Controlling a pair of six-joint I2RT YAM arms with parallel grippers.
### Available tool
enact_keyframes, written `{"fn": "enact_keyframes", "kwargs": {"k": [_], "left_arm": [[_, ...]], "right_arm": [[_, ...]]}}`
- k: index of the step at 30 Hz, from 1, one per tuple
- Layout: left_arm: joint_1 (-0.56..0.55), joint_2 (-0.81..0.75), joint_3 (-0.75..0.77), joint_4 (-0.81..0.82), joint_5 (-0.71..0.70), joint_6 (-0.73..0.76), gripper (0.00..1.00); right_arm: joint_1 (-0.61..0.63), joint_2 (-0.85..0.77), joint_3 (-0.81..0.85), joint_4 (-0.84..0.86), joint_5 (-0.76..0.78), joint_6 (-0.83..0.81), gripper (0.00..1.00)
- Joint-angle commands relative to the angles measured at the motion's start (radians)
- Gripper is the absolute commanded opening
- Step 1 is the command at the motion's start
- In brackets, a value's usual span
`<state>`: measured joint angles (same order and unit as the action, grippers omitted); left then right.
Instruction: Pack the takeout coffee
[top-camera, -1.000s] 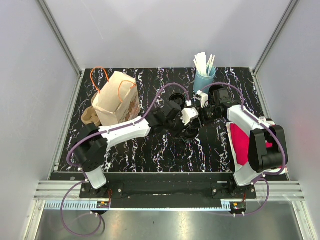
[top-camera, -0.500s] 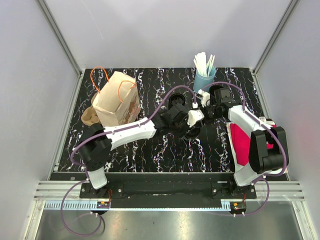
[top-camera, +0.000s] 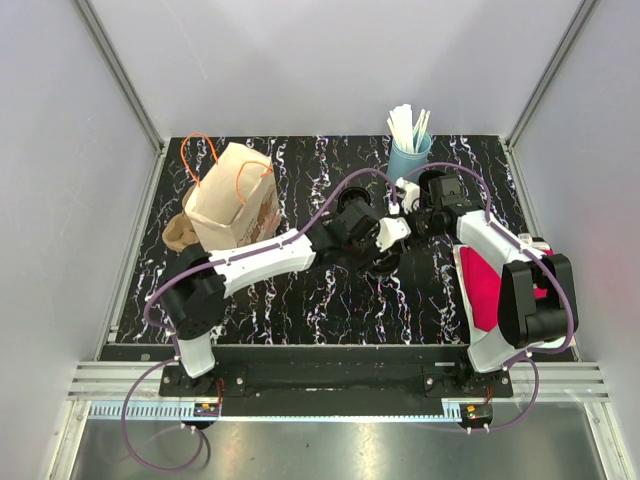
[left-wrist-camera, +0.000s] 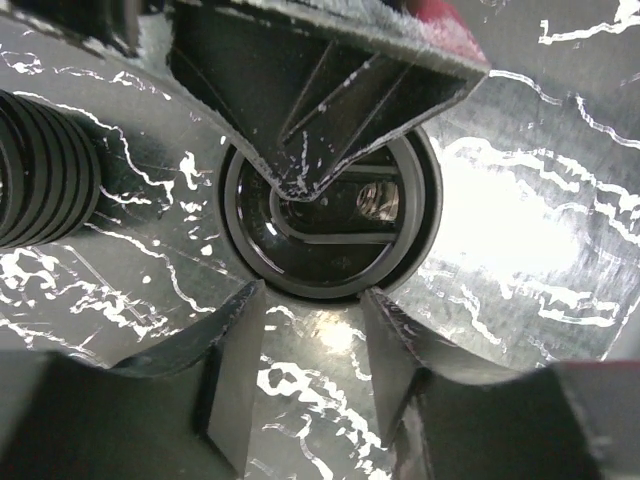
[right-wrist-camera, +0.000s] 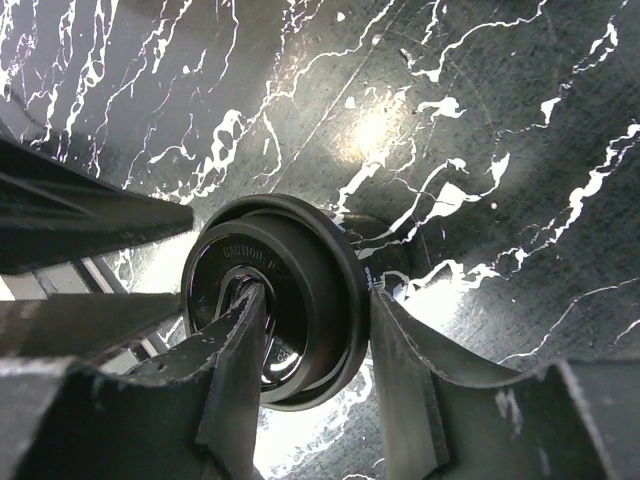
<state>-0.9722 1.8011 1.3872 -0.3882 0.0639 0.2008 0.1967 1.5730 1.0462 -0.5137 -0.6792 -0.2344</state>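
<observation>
Left arm stretched inward; right jaws clamp lid — straw cup behind.

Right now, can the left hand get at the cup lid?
Probably not cleanly: the left hand sits open short of the lid, but the right hand clamps it and covers the top.

Our white left arm stretches diagonally inward, our black left pincer spread apart. Our white right arm bends inward, our black right pincer narrowed in a grip.
</observation>
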Motion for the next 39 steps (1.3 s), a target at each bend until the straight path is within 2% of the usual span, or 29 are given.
{"fn": "enact_keyframes", "kwargs": {"k": [1,8,15,26,32,39], "left_arm": [[0.039,-0.049,0.111,-0.055,0.034,0.061,0.49],[0.102,-0.095,0.121,-0.069,0.063,0.057,0.55],[0.132,-0.095,0.076,-0.080,0.106,0.048,0.59],[0.142,-0.094,0.027,-0.080,0.223,0.065,0.60],[0.147,-0.121,-0.011,-0.061,0.326,0.081,0.60],[0.145,-0.141,-0.066,-0.052,0.438,0.109,0.60]], "right_arm": [[0.026,0.033,-0.048,-0.063,0.124,-0.054,0.48],[0.026,0.015,-0.041,-0.063,0.113,-0.051,0.50],[0.026,-0.045,-0.018,-0.075,0.092,-0.049,0.63],[0.026,-0.133,0.103,-0.128,0.066,-0.062,0.76],[0.015,-0.171,0.132,-0.157,0.069,-0.083,0.78],[-0.057,-0.251,0.124,-0.215,0.076,-0.149,0.78]]}}
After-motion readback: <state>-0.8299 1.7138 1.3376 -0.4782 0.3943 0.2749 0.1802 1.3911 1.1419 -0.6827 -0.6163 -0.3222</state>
